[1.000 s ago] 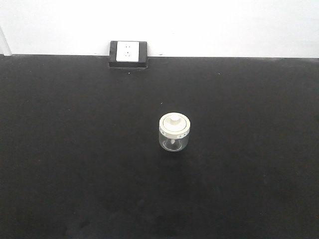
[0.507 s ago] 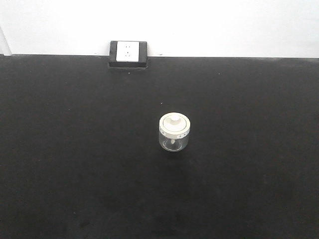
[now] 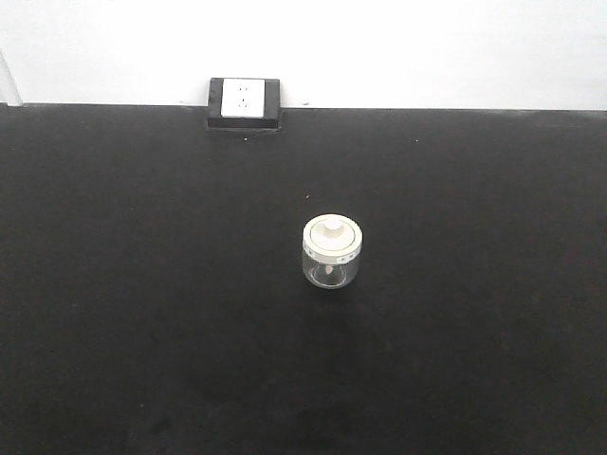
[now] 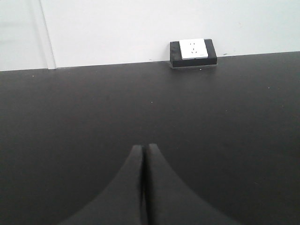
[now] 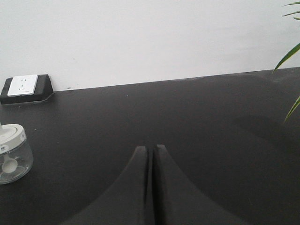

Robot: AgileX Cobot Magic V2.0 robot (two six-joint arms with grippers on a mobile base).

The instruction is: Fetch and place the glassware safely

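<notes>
left gripper [image 4: 145, 149] closed, low, level | right gripper [image 5: 150, 150] seemingly closed (empty) | jar [image 3: 332, 251] upright, untouched

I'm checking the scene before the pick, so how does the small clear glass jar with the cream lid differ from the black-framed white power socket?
The small clear glass jar with the cream lid is round and stands mid-table; the black-framed white power socket is rectangular and sits at the table's far edge by the wall. The jar is see-through; the socket is opaque. Both are untouched.

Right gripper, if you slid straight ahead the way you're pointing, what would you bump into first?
Probably nothing close. The right gripper points across bare black table toward the white wall. The lidded glass jar sits well off to its left, outside that line, though depth is hard to judge.
</notes>
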